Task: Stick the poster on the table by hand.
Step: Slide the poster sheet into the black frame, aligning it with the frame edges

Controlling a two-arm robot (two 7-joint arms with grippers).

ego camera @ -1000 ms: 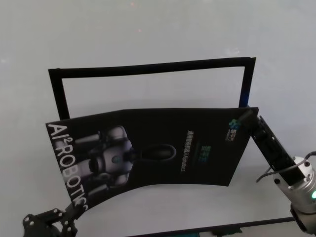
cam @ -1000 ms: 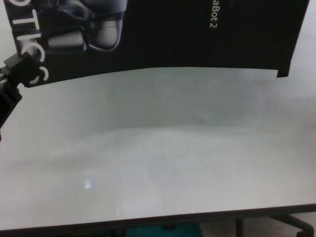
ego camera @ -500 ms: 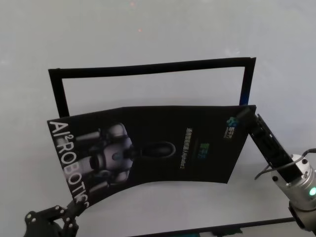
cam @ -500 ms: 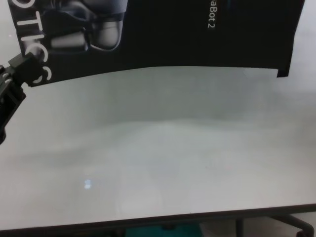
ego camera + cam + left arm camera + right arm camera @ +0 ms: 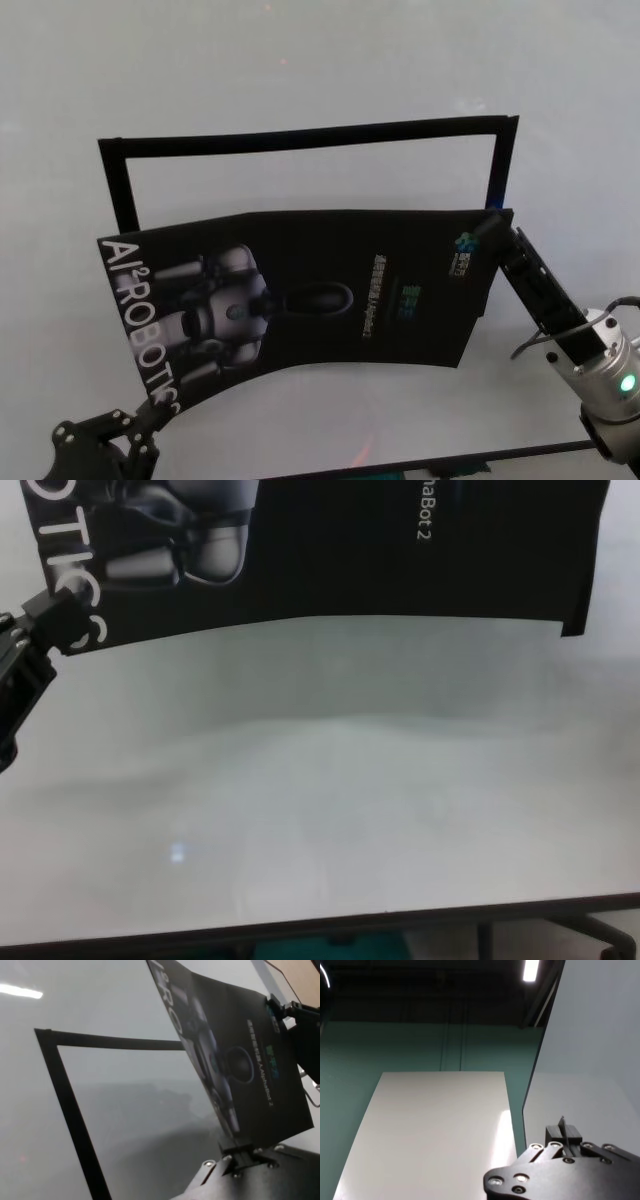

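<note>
The poster [image 5: 320, 300], a glossy black sheet with a silver robot picture and white lettering, hangs slightly bowed above the white table [image 5: 300, 60]. My left gripper [image 5: 150, 415] is shut on its near left corner by the lettering. The chest view shows the same left gripper [image 5: 55, 620] pinching the poster [image 5: 400, 550]. My right gripper [image 5: 492, 232] is shut on the far right corner. In the left wrist view the poster [image 5: 235, 1060] rises from the left gripper [image 5: 240, 1152]. In the right wrist view a thin sheet edge sits between the fingers of the right gripper [image 5: 563, 1135].
A rectangular outline of black tape [image 5: 300, 138] lies on the table, its near part covered by the poster; the tape [image 5: 70, 1105] also shows in the left wrist view. The table's dark front edge [image 5: 320, 925] runs close to my body.
The poster has drifted slightly away from me toward the taped outline, with both grippers still holding its corners. The left gripper has shifted a little to the right.
</note>
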